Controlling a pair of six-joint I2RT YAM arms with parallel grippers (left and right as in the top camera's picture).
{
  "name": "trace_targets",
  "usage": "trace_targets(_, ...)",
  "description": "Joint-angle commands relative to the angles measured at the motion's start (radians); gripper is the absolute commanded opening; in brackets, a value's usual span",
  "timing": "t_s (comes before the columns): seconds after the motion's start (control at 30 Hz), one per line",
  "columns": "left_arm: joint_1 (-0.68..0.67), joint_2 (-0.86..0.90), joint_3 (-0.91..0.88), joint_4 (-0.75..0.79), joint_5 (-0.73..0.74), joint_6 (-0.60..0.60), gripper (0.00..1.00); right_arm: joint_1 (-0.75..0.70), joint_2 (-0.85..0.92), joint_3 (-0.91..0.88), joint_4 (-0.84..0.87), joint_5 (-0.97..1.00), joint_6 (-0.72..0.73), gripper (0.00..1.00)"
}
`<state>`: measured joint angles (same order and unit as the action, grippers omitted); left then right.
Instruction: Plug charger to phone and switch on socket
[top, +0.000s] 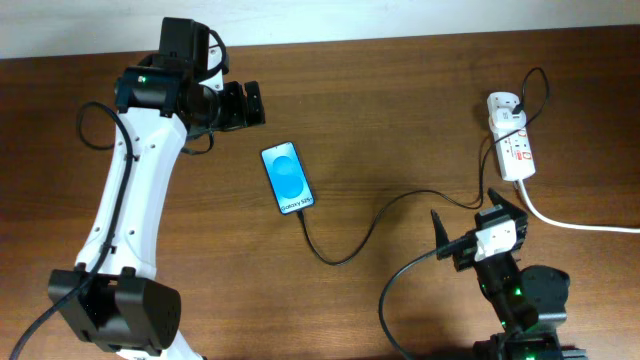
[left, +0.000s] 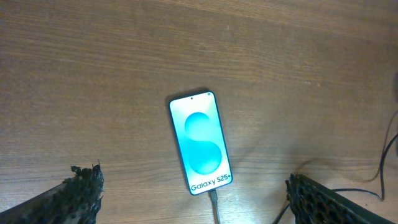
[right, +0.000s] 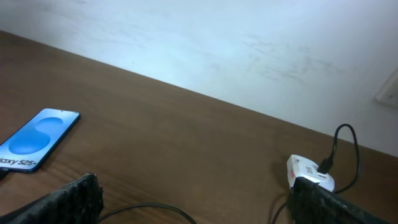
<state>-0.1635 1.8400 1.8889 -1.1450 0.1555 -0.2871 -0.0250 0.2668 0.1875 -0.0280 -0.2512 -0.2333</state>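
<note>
Charger (top: 370, 225) appearing plugged into the phone (top: 287, 178); socket (top: 512, 145) awaiting switch-on.
You are holding both grippers spread and empty: the left gripper (top: 245, 103) hovering just beyond the phone's top edge, the right gripper (top: 470, 218) far right of the phone, beside the socket, probably to reach it.

Phone (top: 287, 179): slim, dark-edged, bright blue screen lit, "Galaxy S25+" in black; lies flat, screen up, mid-table (top: 400, 90), slightly skewed. Charger (top: 420, 193): thin black cable, its connector tip seated in the phone's lower edge (left: 214, 200); runs in a loose loop rightwards to the socket (top: 511, 137). Socket: small white power strip, red switch marks, near the right far edge; thick white cord trails right. Switch position cannot be told.
</note>
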Motion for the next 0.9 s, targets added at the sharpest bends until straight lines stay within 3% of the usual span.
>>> trace_targets(0.0,0.002,-0.009,0.006,-0.001,-0.007,0.005,0.99,0.007,-0.065,-0.044,0.007,0.025,0.001,0.99)
trace_targets(0.43,0.003,-0.009,0.006,-0.001,-0.007,0.005,0.99,0.007,-0.267,-0.182,0.002,0.026,0.002,0.99)
trace_targets(0.87,0.003,-0.009,0.006,-0.001,-0.007,0.005,0.99,0.007,-0.264,-0.182,-0.031,0.027,0.002,0.99)
